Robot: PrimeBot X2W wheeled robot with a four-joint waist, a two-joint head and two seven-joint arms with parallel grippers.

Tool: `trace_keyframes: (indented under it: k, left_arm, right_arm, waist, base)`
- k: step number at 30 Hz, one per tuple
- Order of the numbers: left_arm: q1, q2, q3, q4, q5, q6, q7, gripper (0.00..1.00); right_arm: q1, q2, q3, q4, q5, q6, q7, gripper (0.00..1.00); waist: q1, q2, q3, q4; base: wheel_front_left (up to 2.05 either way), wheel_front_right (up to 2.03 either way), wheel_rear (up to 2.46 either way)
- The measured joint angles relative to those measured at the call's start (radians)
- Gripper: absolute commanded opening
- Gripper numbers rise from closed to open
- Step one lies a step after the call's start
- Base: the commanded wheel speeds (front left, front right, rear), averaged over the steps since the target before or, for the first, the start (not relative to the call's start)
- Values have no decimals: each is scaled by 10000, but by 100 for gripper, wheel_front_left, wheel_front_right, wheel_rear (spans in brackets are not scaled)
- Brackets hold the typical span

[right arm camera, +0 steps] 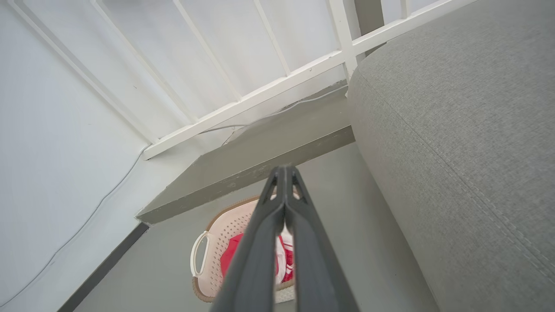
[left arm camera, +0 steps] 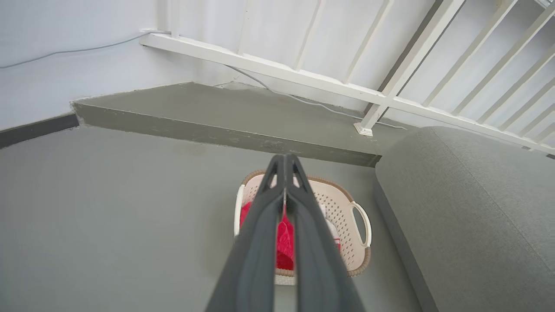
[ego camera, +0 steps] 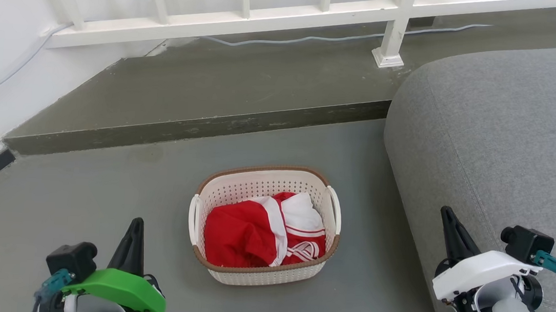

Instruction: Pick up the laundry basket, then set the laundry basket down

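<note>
The laundry basket (ego camera: 256, 186) stands on the grey floor (ego camera: 109, 188) near a grey sofa (ego camera: 504, 142), with a red-and-white garment (ego camera: 248, 234) inside. It lies ahead of and between the two tools. The left tool (ego camera: 135, 229) and right tool (ego camera: 449, 226) each have their fingers pressed together, holding nothing. The loop handles (ego camera: 335, 209) face left and right, one toward each arm; the left tool appears nearer.

left gripper (ego camera: 135, 227) green-shelled, right gripper (ego camera: 447, 217) white-shelled
</note>
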Motion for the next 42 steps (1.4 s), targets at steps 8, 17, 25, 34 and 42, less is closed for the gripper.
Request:
trace_keyframes:
  k: [8, 17, 25, 34, 42]
  left_arm:
    - [-1, -4, 247, -2, -803, -86, 228, 0]
    - [-5, -6, 510, -2, -1802, -190, 581, 0]
    - [-15, -10, 711, -2, -2665, -303, 838, 0]
    - [-22, -13, 945, -4, -3551, -374, 1104, 0]
    - [-28, -17, 1181, -6, -4454, -437, 1354, 0]
  right_arm:
    - [0, 111, -345, -61, 784, 77, 257, 0]
    - [0, 221, -729, -115, 1691, 157, 579, 0]
    - [-1, 343, -1057, -180, 2470, 242, 828, 0]
    - [-1, 451, -1390, -249, 3300, 334, 1087, 0]
    - [-1, 546, -1722, -320, 4105, 370, 1348, 0]
  waist:
    - [0, 0, -12, 50]
    - [0, 0, -26, 107]
    - [0, 0, -38, 156]
    - [0, 0, -50, 205]
    - [0, 0, -62, 254]
  base:
    - [0, 0, 0]
    - [0, 0, 0]
    - [0, 0, 0]
    - [0, 0, 0]
    - [0, 0, 0]
